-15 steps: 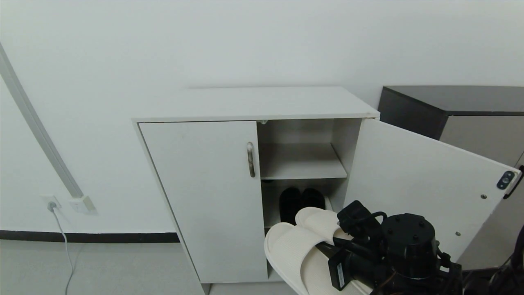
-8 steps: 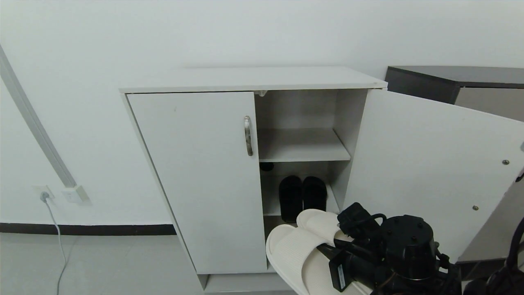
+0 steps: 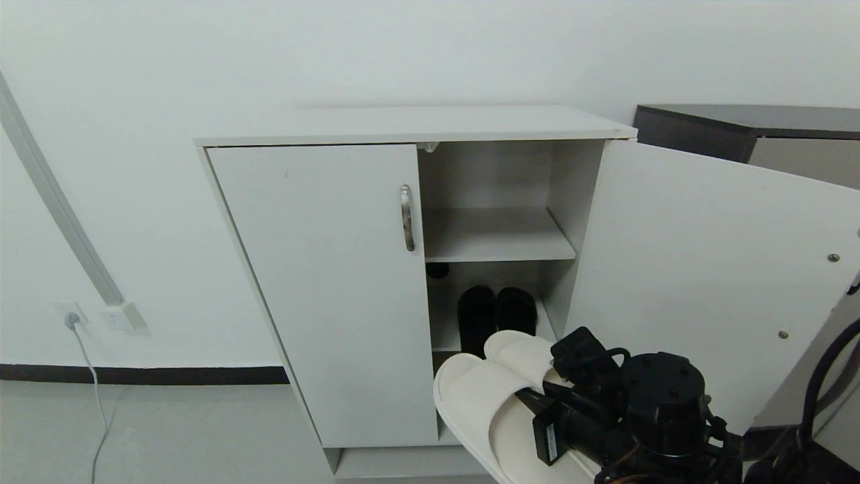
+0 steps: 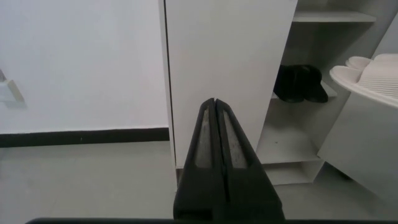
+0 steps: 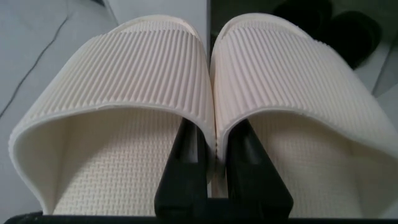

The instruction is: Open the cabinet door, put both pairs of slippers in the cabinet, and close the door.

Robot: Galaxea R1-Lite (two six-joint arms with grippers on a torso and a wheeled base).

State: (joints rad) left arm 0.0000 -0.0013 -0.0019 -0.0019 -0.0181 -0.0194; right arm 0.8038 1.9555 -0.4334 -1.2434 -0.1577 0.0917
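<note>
White slippers (image 3: 484, 396) pinched by inner walls in right gripper (image 5: 214, 149), just outside cabinet (image 3: 403, 128) opening; left gripper (image 4: 215, 134) clenched, empty. Risk: toes snag shelf (image 3: 445, 329) edge or shove black pair (image 3: 497, 312) (already on that shelf), thin grip slips

I see a bright room. Soft, even light falls on the white wall (image 3: 430, 47). Inside the cabinet (image 3: 403, 126) it is darker, and the black slippers (image 3: 478, 316) sit in shade. The cream slippers (image 5: 143, 81) look bright, with small dark lines between their ridges.
</note>
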